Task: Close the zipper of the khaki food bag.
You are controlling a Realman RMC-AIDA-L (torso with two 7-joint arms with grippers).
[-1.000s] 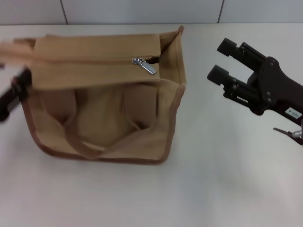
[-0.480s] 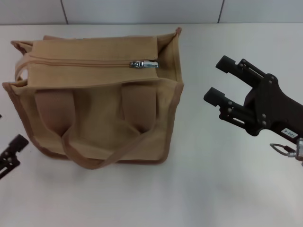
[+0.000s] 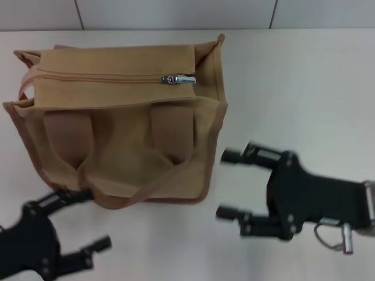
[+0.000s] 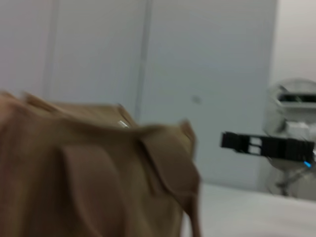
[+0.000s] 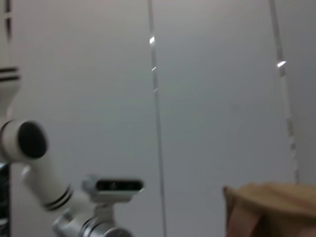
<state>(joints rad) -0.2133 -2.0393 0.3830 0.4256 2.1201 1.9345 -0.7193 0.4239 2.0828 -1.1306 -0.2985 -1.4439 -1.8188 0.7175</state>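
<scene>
Broadly, the white table [image 3: 304, 88] carries the khaki food bag [image 3: 123, 117], which stands upright toward ten o'clock in the head view, a strap handle drooping down the near face. Across the bag's top panel runs the zipper [image 3: 117, 78], drawn along nearly the whole track, with its silver pull [image 3: 179, 79] lying flat close to the three o'clock end. At about four o'clock sits the right gripper [image 3: 229, 184], its two black fingers spread wide and pointing toward nine o'clock, at the bag's lower corner; they grasp nothing and stand just apart from the fabric. At about seven o'clock the left gripper [image 3: 88, 219] is likewise spread, holding nothing, its upper finger [image 3: 61, 198] just beside the bag's bottom trim; whether it touches cannot be told. From the left wrist view the bag [image 4: 94, 173] fills the near field, blurred, and the right wrist view catches only a tan corner of it [image 5: 271, 210].
</scene>
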